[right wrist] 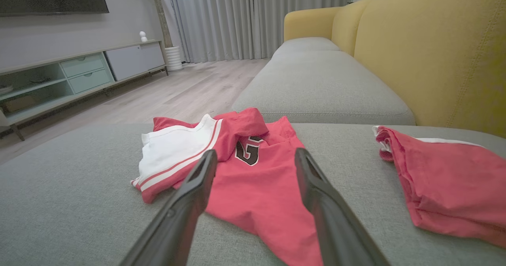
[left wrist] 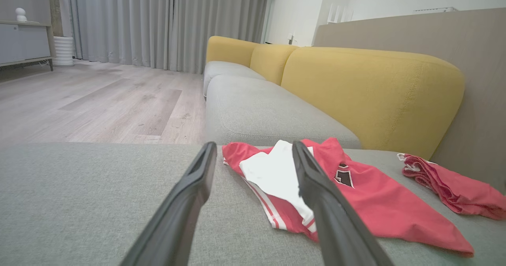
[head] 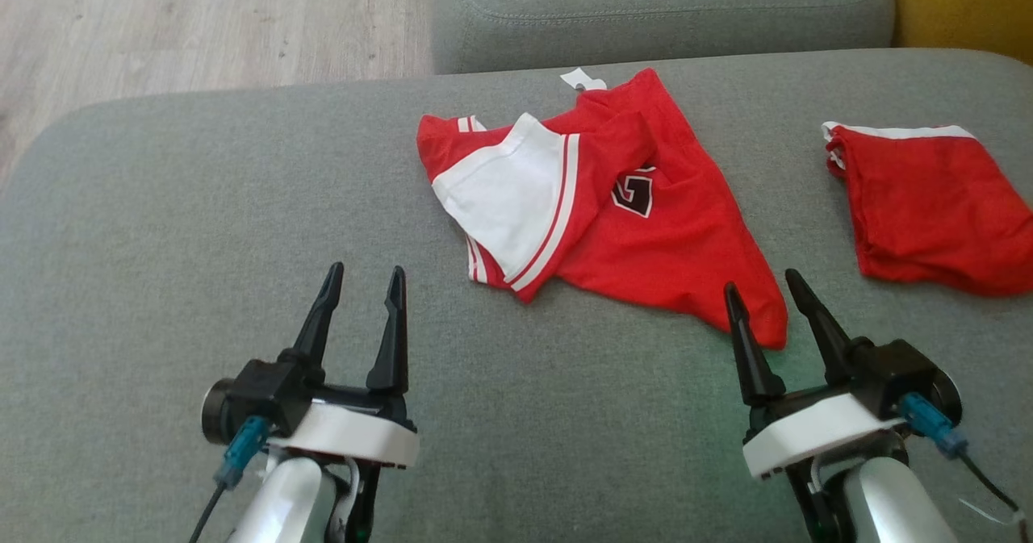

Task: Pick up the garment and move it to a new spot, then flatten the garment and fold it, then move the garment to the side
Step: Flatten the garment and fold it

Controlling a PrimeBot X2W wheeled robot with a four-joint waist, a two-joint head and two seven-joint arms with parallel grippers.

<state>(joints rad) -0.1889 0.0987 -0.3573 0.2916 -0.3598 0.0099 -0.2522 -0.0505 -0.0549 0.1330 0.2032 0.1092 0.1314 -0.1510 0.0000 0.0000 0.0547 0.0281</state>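
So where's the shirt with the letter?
In the head view the shirt lies crumpled on the grey sofa, right of centre, its near corner by the right gripper; another red garment sits further right.

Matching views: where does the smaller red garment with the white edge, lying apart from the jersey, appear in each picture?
Head view: smaller red garment at the right edge, mid-height, on the grey cushion.
Left wrist view: far right, lower half.
Right wrist view: right side, lower half, reaching the edge.
Shared landmark: the jersey with the dark letter patch, to its left and apart in all three.
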